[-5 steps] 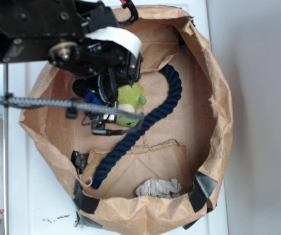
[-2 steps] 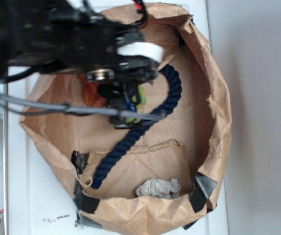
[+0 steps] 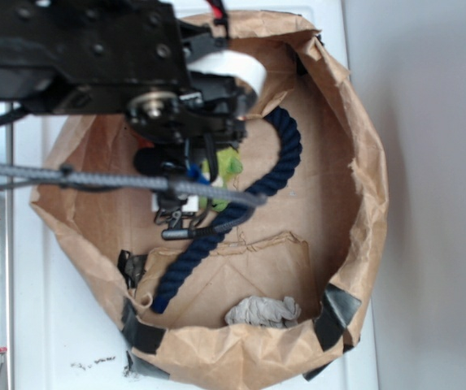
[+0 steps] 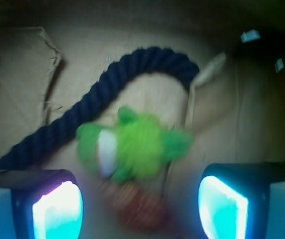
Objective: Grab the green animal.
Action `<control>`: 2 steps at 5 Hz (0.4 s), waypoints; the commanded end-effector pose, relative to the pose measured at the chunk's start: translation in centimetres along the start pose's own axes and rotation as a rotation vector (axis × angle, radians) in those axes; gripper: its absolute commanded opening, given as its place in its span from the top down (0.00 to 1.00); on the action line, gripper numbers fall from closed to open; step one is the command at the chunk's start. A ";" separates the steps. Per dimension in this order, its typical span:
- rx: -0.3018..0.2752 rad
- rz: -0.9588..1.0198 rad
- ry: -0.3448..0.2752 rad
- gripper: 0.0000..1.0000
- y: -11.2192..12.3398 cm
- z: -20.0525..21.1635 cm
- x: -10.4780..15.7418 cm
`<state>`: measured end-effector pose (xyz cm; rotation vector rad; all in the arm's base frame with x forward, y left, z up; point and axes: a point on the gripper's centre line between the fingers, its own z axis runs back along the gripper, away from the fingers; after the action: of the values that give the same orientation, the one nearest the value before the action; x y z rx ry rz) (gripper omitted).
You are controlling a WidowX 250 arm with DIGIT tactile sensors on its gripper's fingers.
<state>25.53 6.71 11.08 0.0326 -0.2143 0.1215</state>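
1. The claw [image 4: 140, 204] is spread wide, its two pads at the lower corners of the wrist view with nothing between them yet.
2. The green animal [image 4: 132, 147] lies on the floor of the brown paper bag [image 3: 354, 203], just ahead of the claw and roughly centred on the gap (slightly toward the left pad), its long axis running across the opening.
3. The navy rope [image 4: 82, 107] curves just behind the toy; an orange ridged toy [image 4: 137, 206] sits nearer the claw, likely in the closing path.
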 end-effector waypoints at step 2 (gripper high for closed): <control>-0.013 0.535 -0.079 0.00 0.3 4.5 -0.5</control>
<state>23.54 6.64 13.60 -0.0368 -0.2506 0.6325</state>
